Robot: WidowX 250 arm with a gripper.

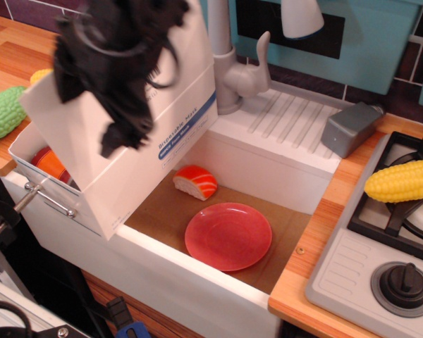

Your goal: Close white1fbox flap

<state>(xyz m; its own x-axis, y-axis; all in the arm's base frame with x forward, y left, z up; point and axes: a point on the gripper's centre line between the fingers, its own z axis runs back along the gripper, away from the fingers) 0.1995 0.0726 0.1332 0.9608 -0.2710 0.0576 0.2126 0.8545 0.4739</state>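
The white1fbox (pixel 123 193) stands at the left end of the sink, tilted, with its open side facing up. Its flap (pixel 180 105) stands raised over the box, the face with the blue band and "Disposable Mask" print turned toward the sink. My gripper (pixel 116 137) is a black motion-blurred shape against the flap's upper left part, fingers pointing down. The blur hides how the jaws stand. An orange item (pixel 51 162) shows inside the box at its left side.
A red plate (pixel 228 236) and a salmon sushi piece (pixel 195 182) lie on the sink floor (pixel 289 225). A faucet (pixel 234 70) stands behind. A grey block (pixel 351 128), corn (pixel 402 179) and stove knob (pixel 405 285) are right. A green gourd (pixel 3 113) lies left.
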